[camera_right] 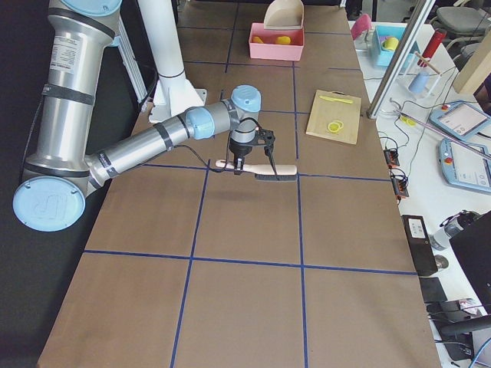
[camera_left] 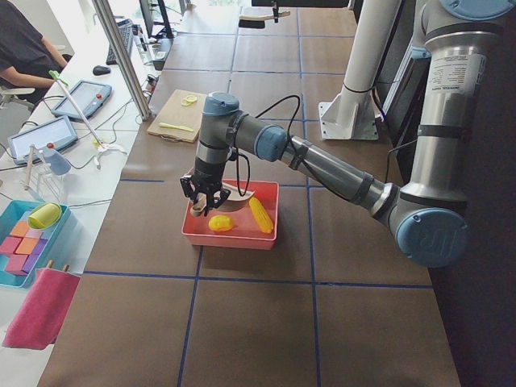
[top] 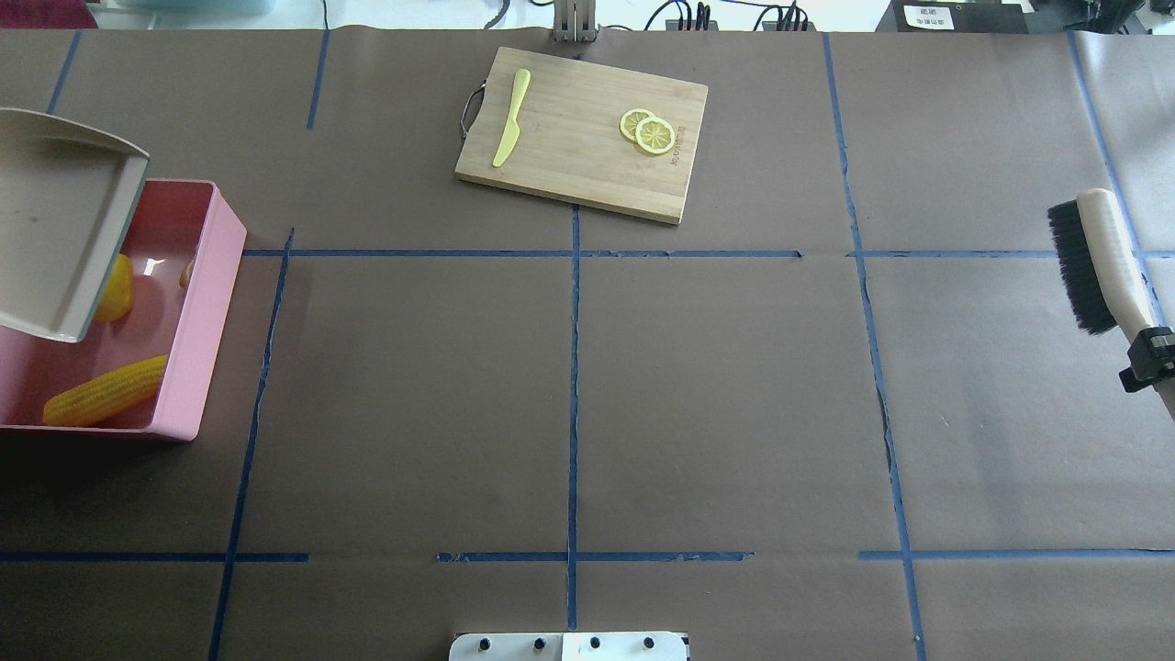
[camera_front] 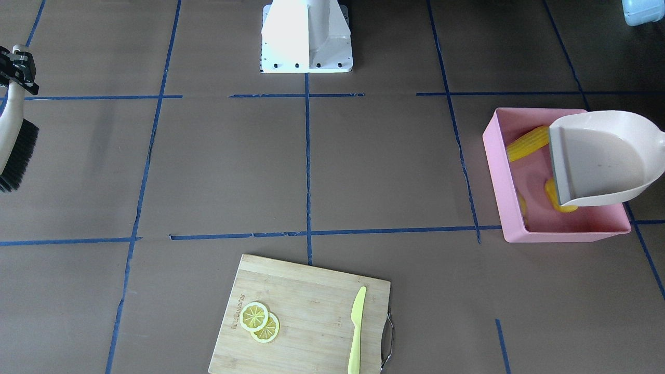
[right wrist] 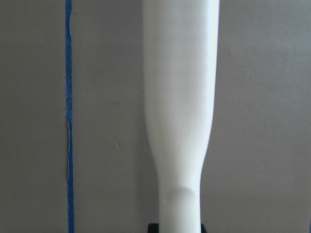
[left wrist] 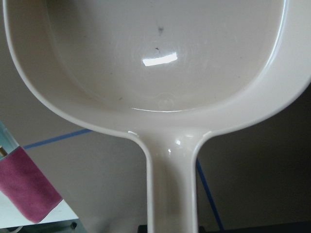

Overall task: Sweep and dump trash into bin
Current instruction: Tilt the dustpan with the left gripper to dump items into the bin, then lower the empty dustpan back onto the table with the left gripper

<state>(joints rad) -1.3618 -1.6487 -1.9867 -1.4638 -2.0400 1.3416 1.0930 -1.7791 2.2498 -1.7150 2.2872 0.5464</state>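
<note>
It's in! The long yellow toy corn cob (top: 106, 390) and small yellow oval lump (top: 116, 292) lie inside the large pink plastic tub (top: 197, 321) at the tabletop's left edge. The left gripper (camera_left: 203, 200) clamps the tilted beige plastic dustpan (top: 55, 229) by its handle. The right gripper (top: 1147, 360) grips the black-bristled brush (top: 1092, 262). Light, hard, rolly toys, I'd judge: scoop, don't pinch.

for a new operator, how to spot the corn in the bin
Find the large pink rectangular plastic tub at the robot's far left. Inside, nearest the robot, lies the long ridged yellow corn cob; its yellow neighbour is short and rounded.
</note>
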